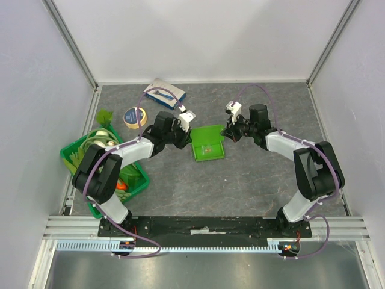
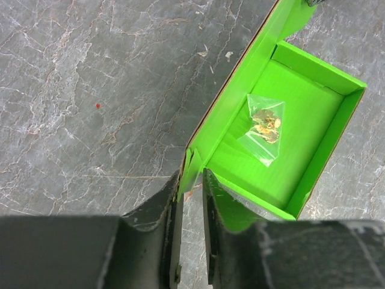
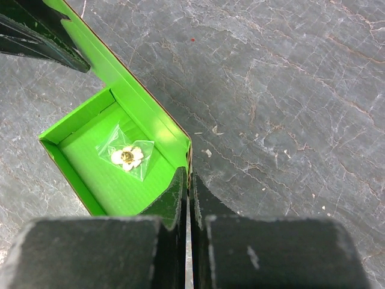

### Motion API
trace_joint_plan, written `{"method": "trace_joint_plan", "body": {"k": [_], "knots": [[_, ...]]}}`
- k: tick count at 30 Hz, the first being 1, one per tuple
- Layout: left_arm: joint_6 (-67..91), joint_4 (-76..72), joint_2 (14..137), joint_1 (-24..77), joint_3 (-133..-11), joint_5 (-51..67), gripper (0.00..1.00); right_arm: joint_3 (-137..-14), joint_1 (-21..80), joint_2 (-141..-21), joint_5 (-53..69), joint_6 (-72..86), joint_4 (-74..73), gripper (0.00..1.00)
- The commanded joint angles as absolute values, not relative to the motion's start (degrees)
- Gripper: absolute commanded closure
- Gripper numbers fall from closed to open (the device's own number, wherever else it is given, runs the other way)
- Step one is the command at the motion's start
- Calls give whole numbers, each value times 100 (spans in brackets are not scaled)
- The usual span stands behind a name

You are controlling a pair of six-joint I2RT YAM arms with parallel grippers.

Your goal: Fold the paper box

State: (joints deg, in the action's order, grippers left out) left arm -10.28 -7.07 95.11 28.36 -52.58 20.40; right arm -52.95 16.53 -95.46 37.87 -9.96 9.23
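**Status.** Lime-green thin-card paper box (image 1: 207, 144) lies opened out at the centre of the grey stone-pattern table (image 1: 258, 180), between the two arms. The base tray faces up and its long rear flap (image 2: 240, 90) stands raised. A small clear plastic bag (image 2: 263, 127) w/ a gold item lies flat on the tray floor.

**Right gripper** (image 3: 189, 179): jaws clenched on the right end corner of the rear flap, thin card pinched edge-on. Judged purpose is to anchor that end so the flap cannot twist.

**Left gripper** (image 2: 191, 180): jaws released, standing slightly apart. They straddle the flap's left end corner and its small tab w/o pinching.

**Why opposite ends.** One arm per end keeps the long flap straight along its crease, approx. parallel to the tray wall.

**Progress.** Early; the flap is not yet folded over and the tabs are untucked.
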Motion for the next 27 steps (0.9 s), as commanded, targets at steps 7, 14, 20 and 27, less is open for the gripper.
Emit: {"method": "trace_joint_plan", "body": {"k": [7, 14, 20, 27], "knots": [[-406, -1046, 9606, 2918, -5519, 1777, 94, -5265, 1819, -9273, 3219, -731, 1256, 100], [904, -1080, 9879, 3479, -5722, -1005, 98, -4070, 2924, -8438, -245, 799, 2635, 100], [1529, -1291, 10028, 3919, -5731, -2229, 98, -4237, 3787, -8675, -2937, 2018, 2268, 100], [1704, -1784, 9879, 4315, -5449, -2891, 98, -4377, 4192, -8763, -4288, 3504, 1583, 100]]}}
